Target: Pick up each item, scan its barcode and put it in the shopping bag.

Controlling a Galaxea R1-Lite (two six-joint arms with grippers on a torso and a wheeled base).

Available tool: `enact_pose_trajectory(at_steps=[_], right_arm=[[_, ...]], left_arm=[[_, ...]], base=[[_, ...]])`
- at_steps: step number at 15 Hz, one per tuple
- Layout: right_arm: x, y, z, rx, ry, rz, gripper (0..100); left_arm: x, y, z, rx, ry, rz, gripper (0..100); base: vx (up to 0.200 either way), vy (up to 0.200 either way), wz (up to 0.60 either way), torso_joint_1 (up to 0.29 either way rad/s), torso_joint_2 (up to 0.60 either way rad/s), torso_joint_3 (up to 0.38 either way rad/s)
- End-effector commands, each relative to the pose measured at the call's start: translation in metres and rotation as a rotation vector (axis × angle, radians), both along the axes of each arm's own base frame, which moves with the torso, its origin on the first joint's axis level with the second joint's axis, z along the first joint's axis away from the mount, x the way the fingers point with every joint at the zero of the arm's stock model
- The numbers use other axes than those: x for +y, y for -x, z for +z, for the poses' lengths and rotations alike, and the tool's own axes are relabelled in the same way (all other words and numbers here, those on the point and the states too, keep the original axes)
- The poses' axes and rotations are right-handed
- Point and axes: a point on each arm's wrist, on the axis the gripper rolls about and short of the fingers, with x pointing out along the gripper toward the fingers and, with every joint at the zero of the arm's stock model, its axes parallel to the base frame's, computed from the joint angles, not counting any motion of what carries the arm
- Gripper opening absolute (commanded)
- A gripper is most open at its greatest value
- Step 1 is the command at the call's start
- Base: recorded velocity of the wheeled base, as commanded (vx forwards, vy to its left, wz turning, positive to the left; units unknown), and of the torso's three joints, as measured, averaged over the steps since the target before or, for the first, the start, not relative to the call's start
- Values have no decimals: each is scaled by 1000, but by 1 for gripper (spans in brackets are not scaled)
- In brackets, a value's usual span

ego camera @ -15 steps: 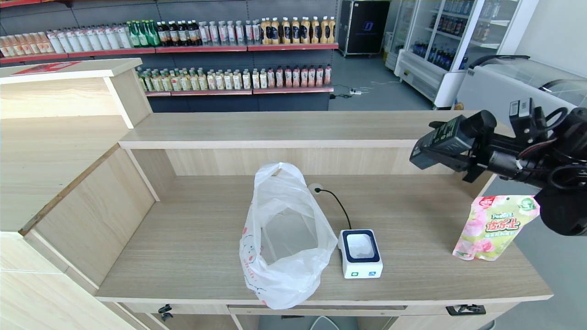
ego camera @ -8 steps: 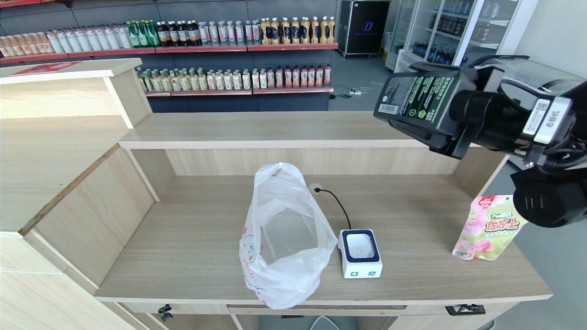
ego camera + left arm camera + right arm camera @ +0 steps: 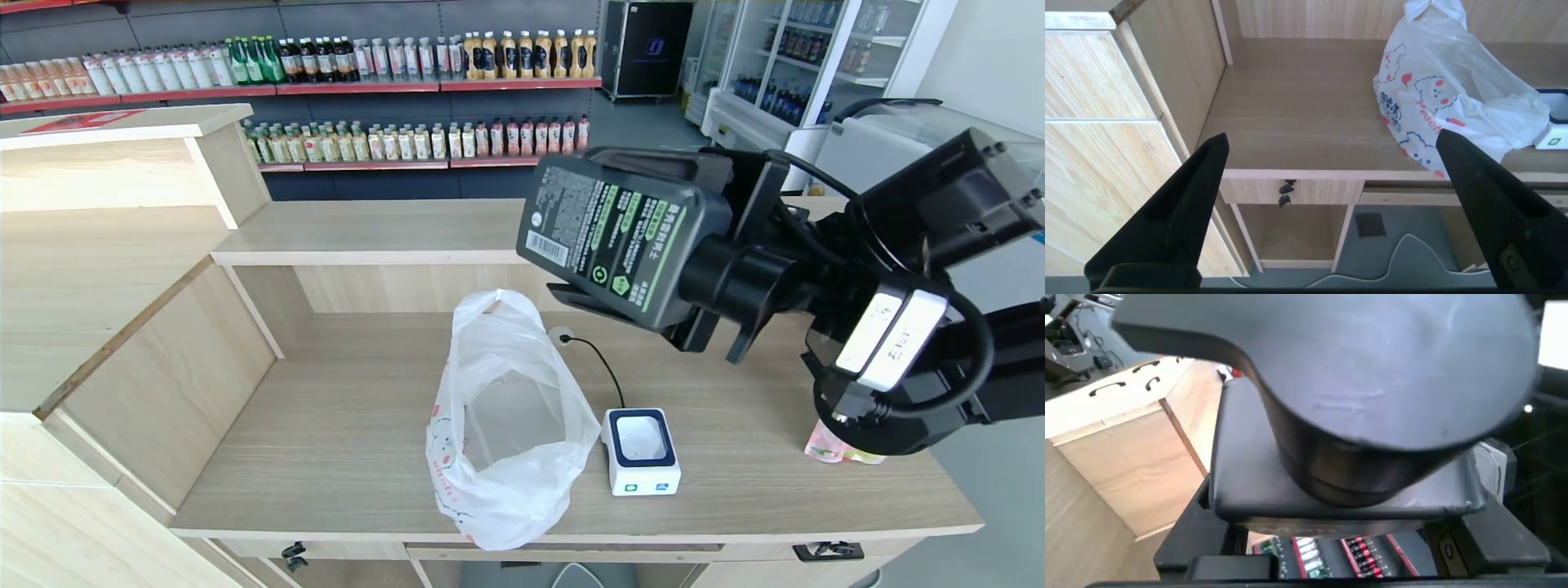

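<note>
**Bottle raised for scanning, barcode turned away from the reader**

Nearest the robot, the left gripper [image 3: 1331, 139] hangs off the front edge of the checkout counter [image 3: 326, 425], at about 7 o'clock from the bag. Its jaws are spread wide and carry nothing. At the counter's centre stands the shopping bag [image 3: 506, 416], a translucent white plastic one whose mouth gapes upward. Just beside it, at its 4 o'clock, lies the barcode scanner [image 3: 641, 451], white-bodied, with its dark window facing up. A cable [image 3: 600, 359] runs from it toward 11 o'clock. At 3 o'clock from the scanner and well apart from it, a pink pouch [image 3: 841, 451] shows partly behind the right arm.

Above the counter, at roughly 12 o'clock from the scanner and clear of the surface, the right gripper [image 3: 581, 220] is clamped on a dark grey bottle [image 3: 629, 241]. One finger lies along each narrow side, and the black cap [image 3: 1372, 400] points back toward the wrist. The barcode [image 3: 547, 247] sits on the label's lower corner and faces up and outward, not down at the window.

Beyond are the raised ledge [image 3: 367, 233] and the drinks shelves [image 3: 408, 143].

Judged step: presenting the bottle for scanning. The next move calls for rolling the wrist so the barcode faces the window, then lowering toward 6 o'clock. Bagging comes afterwards, and the pouch is not yet handled.
</note>
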Motion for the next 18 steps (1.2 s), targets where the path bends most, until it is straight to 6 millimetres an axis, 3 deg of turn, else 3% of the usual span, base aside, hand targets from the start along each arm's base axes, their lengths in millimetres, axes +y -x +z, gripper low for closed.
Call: enact_pose_trajectory(at_steps=[1,6,8,9,12,15,18], right_arm=[[10,6,-2,5,5,31,0],[24,36,6,16,4,99,0],[13,51,20,39,-68,26,0],[-4,68,24,46,-80,7,0],[-36,97,18,58,-61,-15,0],[-55,97,10,0,-21,-48,0],[-52,87,5,-7,-4,-61,0]], left_arm=[[0,0,0,0,0,0,100],[0,0,0,0,0,0,100],[0,0,0,0,0,0,100],[0,0,0,2,0,0,100],[0,0,0,2,0,0,100],[0,0,0,2,0,0,100],[0,0,0,2,0,0,100]], base=[[0,0,0,0,0,0],[0,0,0,0,0,0],[0,0,0,0,0,0],[0,0,0,0,0,0],[0,0,0,0,0,0],[0,0,0,0,0,0],[0,0,0,0,0,0]])
